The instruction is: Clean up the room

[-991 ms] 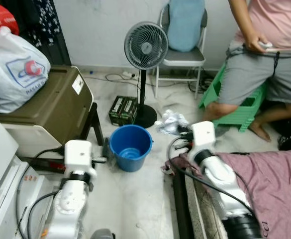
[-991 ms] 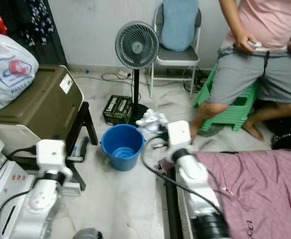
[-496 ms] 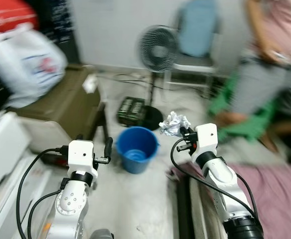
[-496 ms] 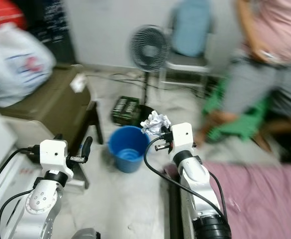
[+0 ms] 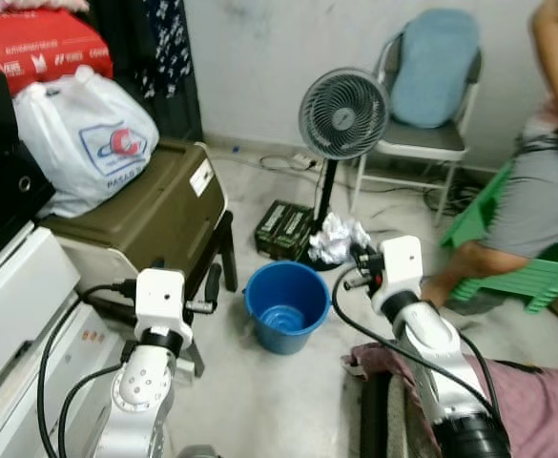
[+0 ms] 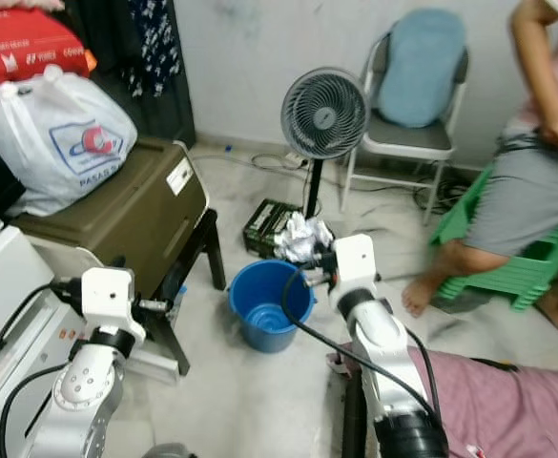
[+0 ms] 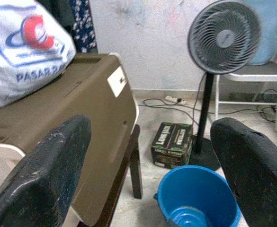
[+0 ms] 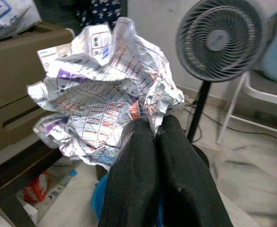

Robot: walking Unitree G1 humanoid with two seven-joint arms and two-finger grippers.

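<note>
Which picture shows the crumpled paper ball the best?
The right wrist view: the crumpled paper is big and close, pinched by the right hand. Both eye views show it small, near the blue bucket.

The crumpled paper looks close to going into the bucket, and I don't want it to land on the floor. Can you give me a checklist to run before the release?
1. Grip: the right gripper is shut on the crumpled paper. Ok.
2. Bucket open: the blue bucket stands upright with no lid. Ok.
3. Paper over the bucket mouth: it hangs beyond the far rim, toward the fan base. Not ok.
4. Left gripper out of the way: open, held beside the brown bin, apart from the bucket. Ok.
5. Person clear: seated on the green stool, away from the bucket. Ok.
</note>
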